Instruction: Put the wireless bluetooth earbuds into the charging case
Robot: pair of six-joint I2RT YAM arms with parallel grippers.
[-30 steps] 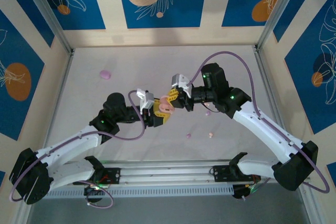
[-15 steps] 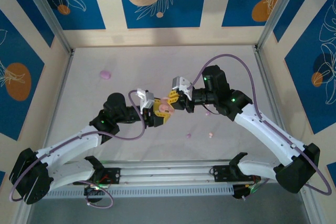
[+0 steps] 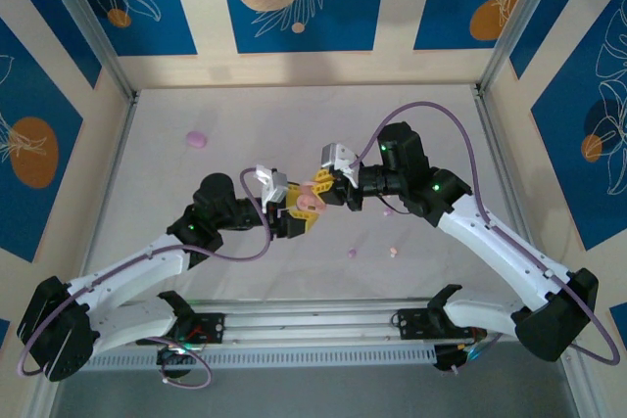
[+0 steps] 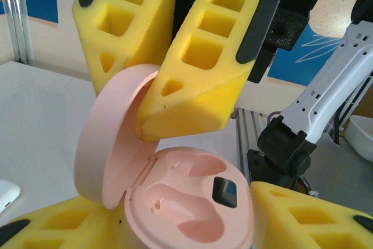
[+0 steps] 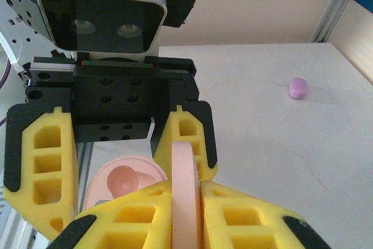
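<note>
Comparing the overhead view with a second ago, less pink shows between the two grippers, and the right gripper (image 3: pixel 320 190) has hardly moved. Over the last half second almost nothing has shifted.

Nearest the arm bases, on the pale grey-white table (image 3: pixel 255 124), lie the tiny pale pink plastic earbuds (image 3: pixel 393 253). A second bud (image 3: pixel 353 254) lies just to the left of the first, and both are well apart from the grippers. A third speck (image 3: pixel 388 210) lies by the right arm's wrist, too small to make out.

Mid-table, the pale pink, rounded plastic charging case (image 4: pixel 192 208) is held up between the grippers, hinged open. The left gripper's yellow foam pads (image 4: pixel 303 214) flank its base, close against it; whether they press it cannot be told. The right gripper is pinched tight on the raised lid (image 5: pixel 185 190), which shows edge-on between its own pads in the right wrist view.

From the left wrist, the right gripper's fingers (image 4: pixel 192 80) come down from above and overhang the open base, covering part of the lid. The base shows two smooth curved hollows and a small dark square window (image 4: pixel 224 190). A white rounded object (image 4: pixel 4 193) lies on the table at the left edge of that view.

Farthest off, a small rounded purple object (image 3: pixel 197 138) sits alone toward the table's far left.
</note>
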